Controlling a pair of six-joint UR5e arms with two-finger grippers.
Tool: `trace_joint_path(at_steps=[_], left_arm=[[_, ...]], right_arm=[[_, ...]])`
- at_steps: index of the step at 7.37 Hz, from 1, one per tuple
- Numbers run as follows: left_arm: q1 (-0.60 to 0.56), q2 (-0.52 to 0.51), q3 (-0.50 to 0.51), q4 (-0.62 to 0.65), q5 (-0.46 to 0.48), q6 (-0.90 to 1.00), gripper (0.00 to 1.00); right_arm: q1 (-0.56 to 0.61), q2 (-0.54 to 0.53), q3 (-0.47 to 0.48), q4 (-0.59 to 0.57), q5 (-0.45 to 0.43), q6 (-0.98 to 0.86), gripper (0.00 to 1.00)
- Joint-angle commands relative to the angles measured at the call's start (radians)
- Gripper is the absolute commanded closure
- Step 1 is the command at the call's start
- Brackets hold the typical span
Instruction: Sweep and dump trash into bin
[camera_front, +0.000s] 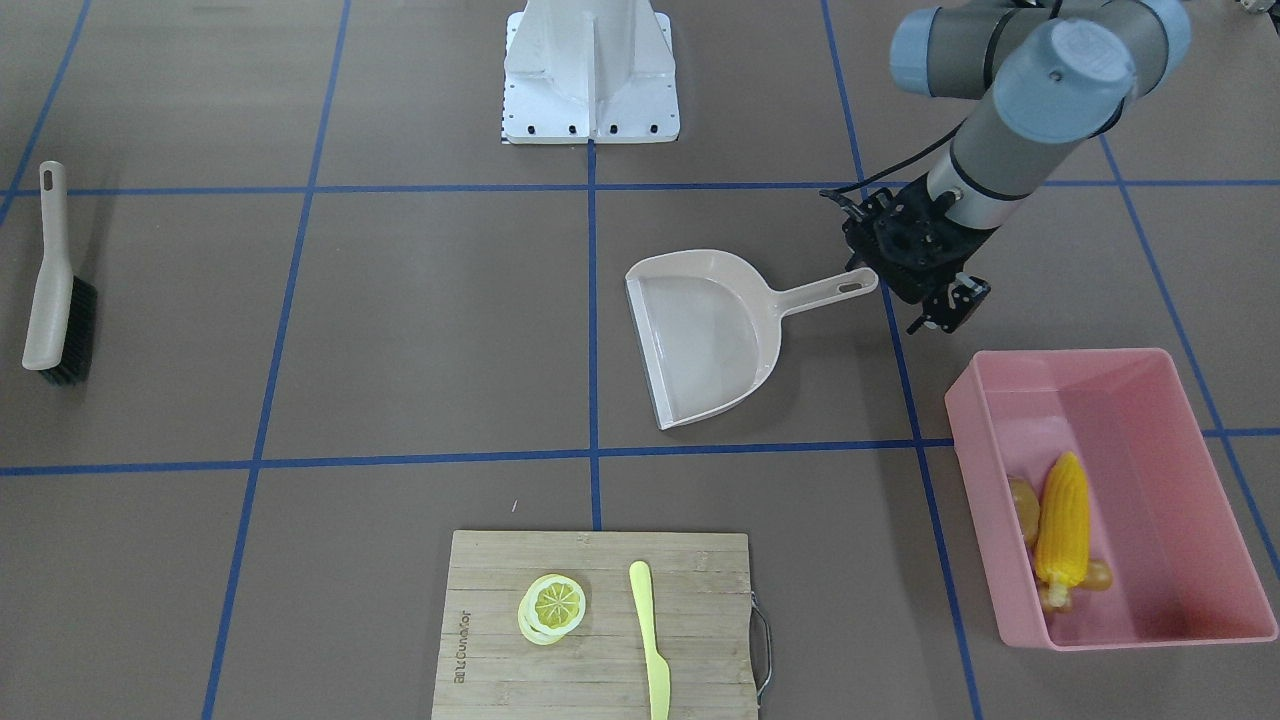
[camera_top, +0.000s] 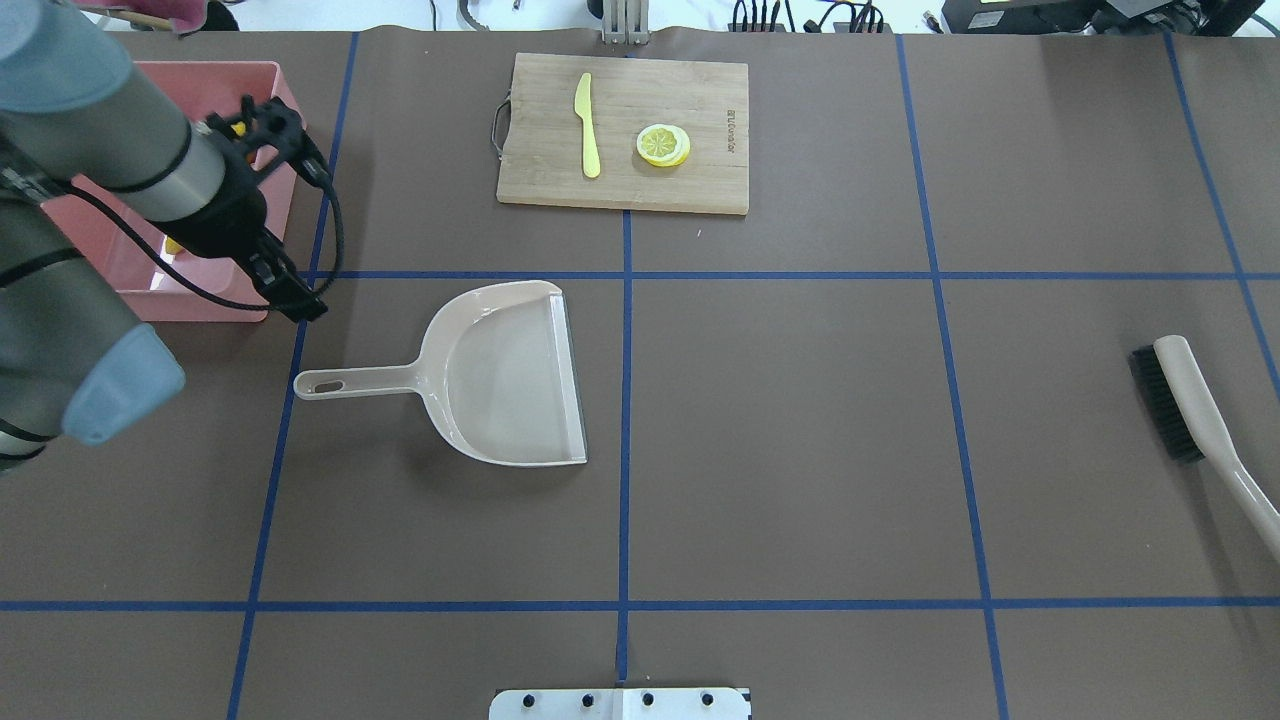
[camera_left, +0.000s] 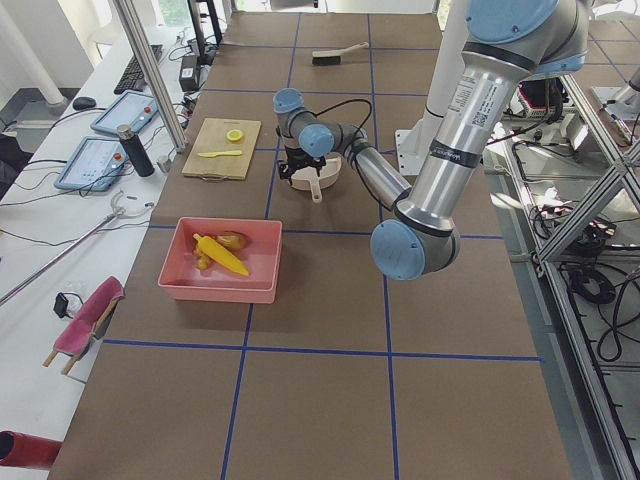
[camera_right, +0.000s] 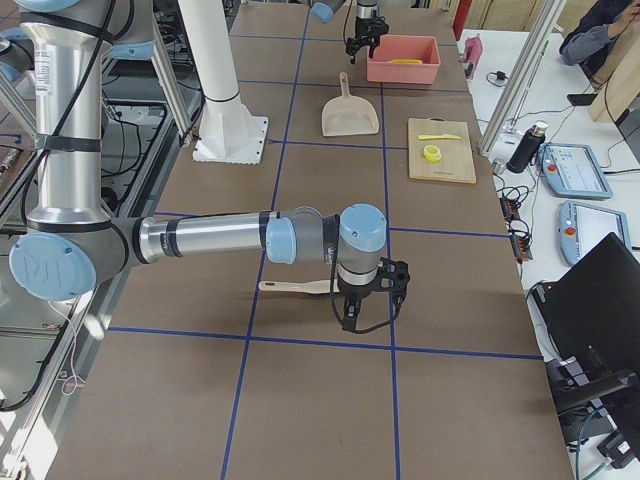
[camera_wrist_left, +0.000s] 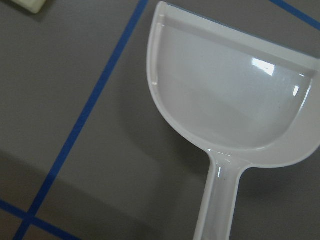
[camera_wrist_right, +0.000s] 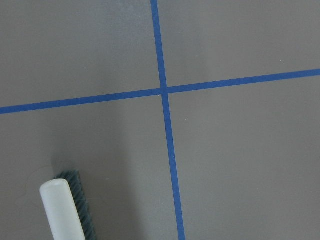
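Observation:
The pink bin (camera_front: 1150, 520) stands at the table edge on my left side. A yellow corn cob (camera_front: 1062, 525) lies inside it, with two tan lumps of trash (camera_front: 1024, 508) tucked against it. The beige dustpan (camera_front: 705, 335) lies flat and empty on the table. My left gripper (camera_front: 940, 305) hangs just past the end of the dustpan's handle, between the handle and the bin, open and holding nothing. The left wrist view looks down on the dustpan (camera_wrist_left: 230, 95). My right gripper (camera_right: 365, 305) hovers beside the brush (camera_right: 295, 287); it is open.
The brush (camera_top: 1195, 410) lies far on my right side, and its tip shows in the right wrist view (camera_wrist_right: 62, 210). A wooden cutting board (camera_front: 600, 625) at the far edge carries a lemon slice (camera_front: 552, 607) and a pale yellow knife (camera_front: 650, 640). The robot base (camera_front: 590, 75) sits mid-table on my side.

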Motion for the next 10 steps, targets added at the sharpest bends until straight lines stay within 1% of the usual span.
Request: trace_joint_path(at_steps=[1, 2, 4, 5, 6, 7, 8, 9, 10], left_arm=[[-0.171, 0.062, -0.014, 0.004, 0.009, -0.23, 0.02], [-0.27, 0.097, -0.012, 0.013, 0.002, -0.229, 0.02], [-0.366, 0.181, -0.002, 0.058, -0.071, -0.231, 0.02], [-0.406, 0.25, 0.003, 0.055, -0.073, -0.231, 0.02], [-0.478, 0.264, 0.052, 0.058, -0.08, -0.226, 0.02], [-0.503, 0.289, 0.073, 0.068, -0.152, -0.231, 0.02], [-0.561, 0.333, 0.133, 0.07, -0.192, -0.228, 0.02], [-0.586, 0.399, 0.15, 0.056, -0.194, -0.219, 0.02], [-0.598, 0.419, 0.156, 0.071, -0.186, -0.222, 0.02]], right_arm=[[0.0, -0.002, 0.0, 0.0, -0.002, 0.0, 0.0], [0.0, -0.002, 0.0, 0.0, -0.003, 0.0, 0.0], [0.0, -0.002, -0.003, 0.0, -0.003, 0.0, 0.0], [0.0, -0.002, -0.003, 0.0, -0.003, 0.0, 0.0], [0.0, -0.002, -0.003, 0.0, -0.003, 0.0, 0.0], [0.0, -0.002, -0.003, 0.0, -0.003, 0.0, 0.0], [0.0, -0.002, -0.003, 0.0, -0.003, 0.0, 0.0], [0.0, -0.002, -0.003, 0.0, -0.005, 0.0, 0.0], [0.0, -0.002, -0.003, 0.0, -0.005, 0.0, 0.0]])
